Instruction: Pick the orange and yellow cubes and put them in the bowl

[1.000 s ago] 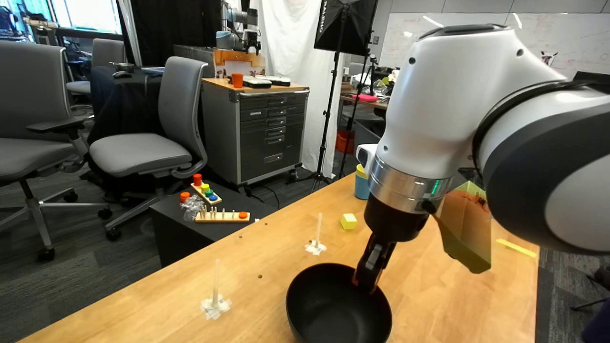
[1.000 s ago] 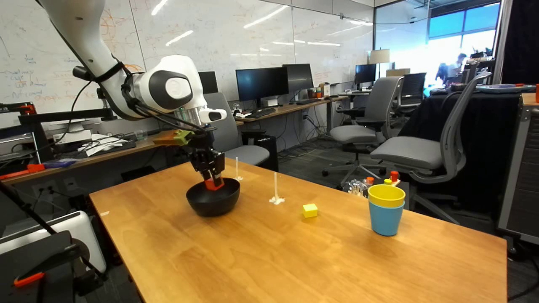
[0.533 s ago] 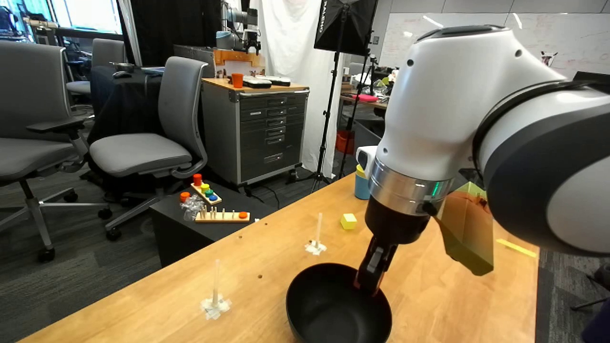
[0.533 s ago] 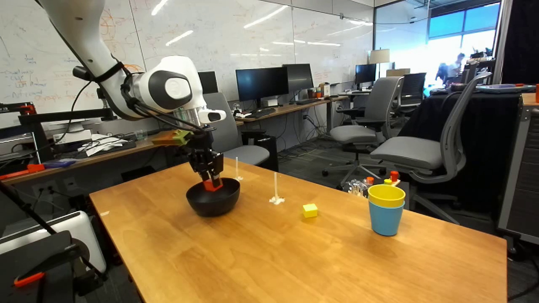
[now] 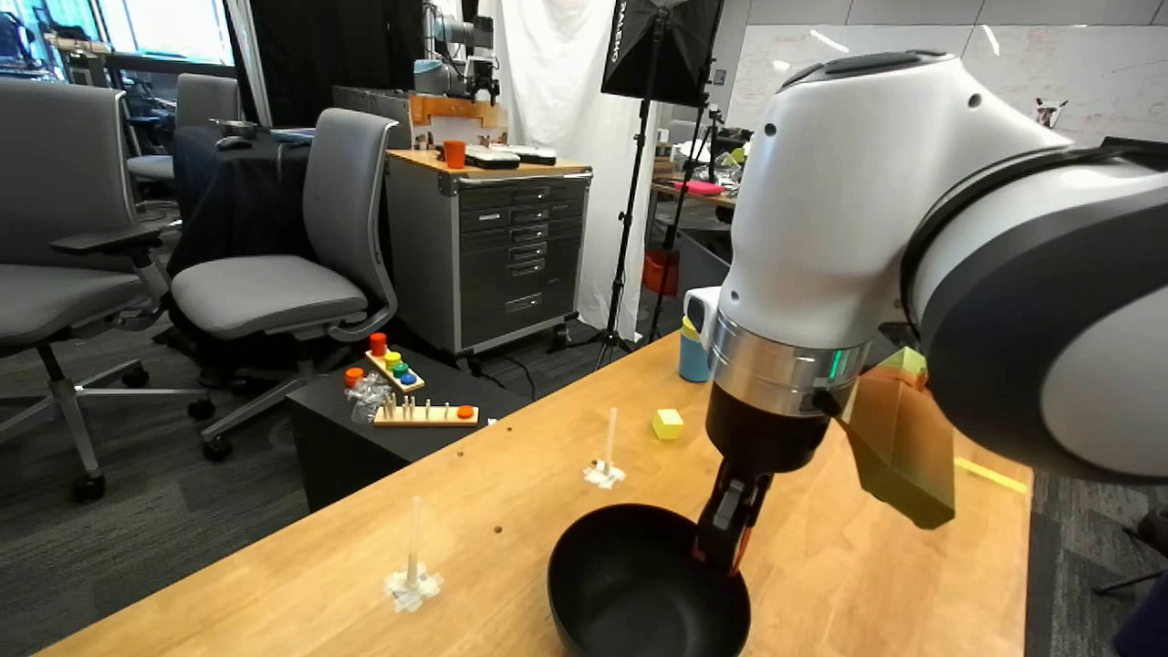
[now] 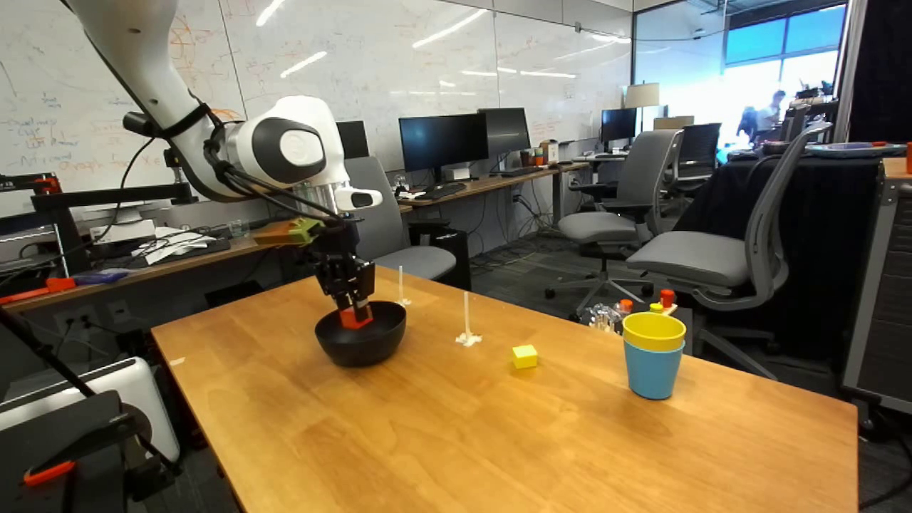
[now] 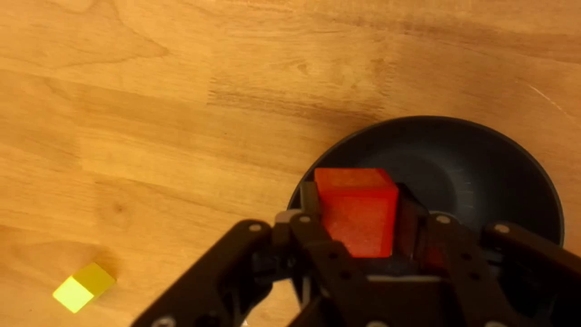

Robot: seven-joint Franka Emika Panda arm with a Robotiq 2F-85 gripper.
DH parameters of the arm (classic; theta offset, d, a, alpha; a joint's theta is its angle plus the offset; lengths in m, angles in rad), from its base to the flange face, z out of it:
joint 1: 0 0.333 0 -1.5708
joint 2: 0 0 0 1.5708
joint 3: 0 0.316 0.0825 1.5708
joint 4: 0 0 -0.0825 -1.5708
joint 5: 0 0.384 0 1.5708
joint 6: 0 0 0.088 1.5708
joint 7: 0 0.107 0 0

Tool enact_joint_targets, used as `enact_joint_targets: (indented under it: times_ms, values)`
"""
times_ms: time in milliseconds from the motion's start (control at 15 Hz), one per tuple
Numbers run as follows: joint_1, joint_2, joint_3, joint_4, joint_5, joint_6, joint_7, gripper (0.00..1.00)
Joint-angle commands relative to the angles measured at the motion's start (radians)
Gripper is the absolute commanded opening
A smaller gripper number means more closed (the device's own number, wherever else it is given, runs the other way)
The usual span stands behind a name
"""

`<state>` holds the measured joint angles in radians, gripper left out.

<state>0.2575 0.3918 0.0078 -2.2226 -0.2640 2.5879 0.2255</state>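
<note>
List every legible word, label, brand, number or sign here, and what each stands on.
No text reads clearly.
Softbox: pale lettering along one edge, too small and slanted to read.
Whiteboard: handwriting, too faint and blurred to read.
Orange cube, yellow cube, black bowl: none visible.

In the wrist view, your gripper (image 7: pixel 357 208) is partly hiding the bowl (image 7: pixel 499 181) and the orange cube (image 7: pixel 358 222). In an exterior view, the bottom edge is cutting off that bowl and your arm (image 5: pixel 821 219) is partly covering the yellow cup (image 5: pixel 689 330).
</note>
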Motion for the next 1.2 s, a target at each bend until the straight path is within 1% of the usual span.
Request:
enact_joint_targets:
  times_ms: [0, 400, 733, 933, 1133]
  values:
    - [0.016, -0.01, -0.01, 0.023, -0.024, -0.052, 0.041, 0.17]
    - [0.031, -0.011, -0.029, 0.035, -0.071, -0.09, 0.098, 0.17]
    - [0.027, -0.012, -0.021, 0.044, -0.087, -0.136, 0.115, 0.17]
    - [0.027, -0.007, -0.022, 0.044, -0.089, -0.103, 0.149, 0.17]
    - [-0.011, -0.009, 0.037, 0.045, 0.051, -0.141, 0.104, 0.17]
